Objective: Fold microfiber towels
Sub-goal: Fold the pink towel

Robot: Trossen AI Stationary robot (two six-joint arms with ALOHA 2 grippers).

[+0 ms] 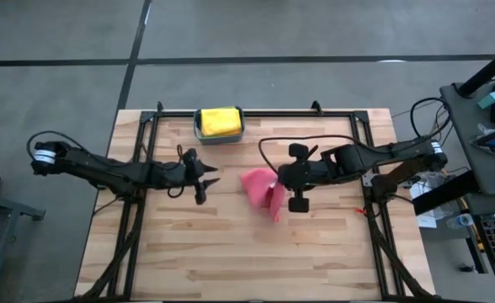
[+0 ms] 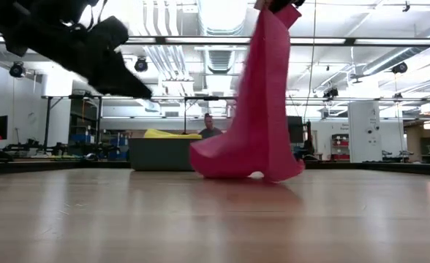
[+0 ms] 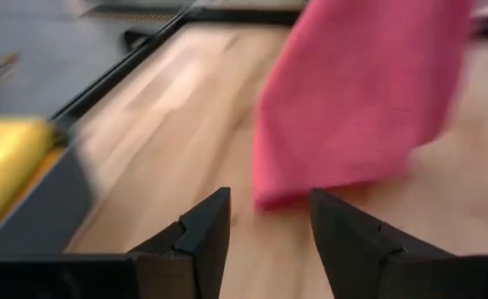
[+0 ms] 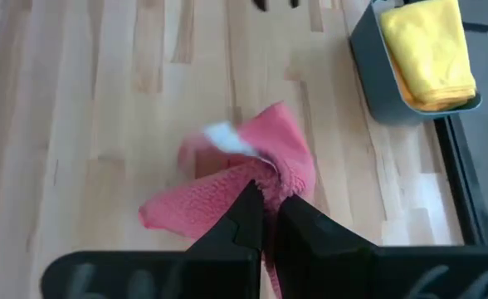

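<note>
Pink towel point(image 1: 260, 189) hangs mid-bench from the right gripper point(image 4: 267, 209), pinched at one edge, its lower hem dragging; it may bunch or slip; the left gripper point(image 3: 269, 220) moves nearby, jaws apart.

A pale wooden tabletop point(image 1: 231, 252) of narrow planks sits in a black metal frame point(image 1: 130, 227) on a grey concrete floor point(image 1: 54, 50) crossed by dark seams. Right of it stands a dark desk point(image 1: 483, 93) with cables and papers. Beyond the far edge, the room is a bright workshop with white ceiling ducts point(image 2: 160, 44), strip lights point(image 2: 222, 11) and a white cabinet point(image 2: 363, 131). A person point(image 2: 209, 126) sits far back.
</note>
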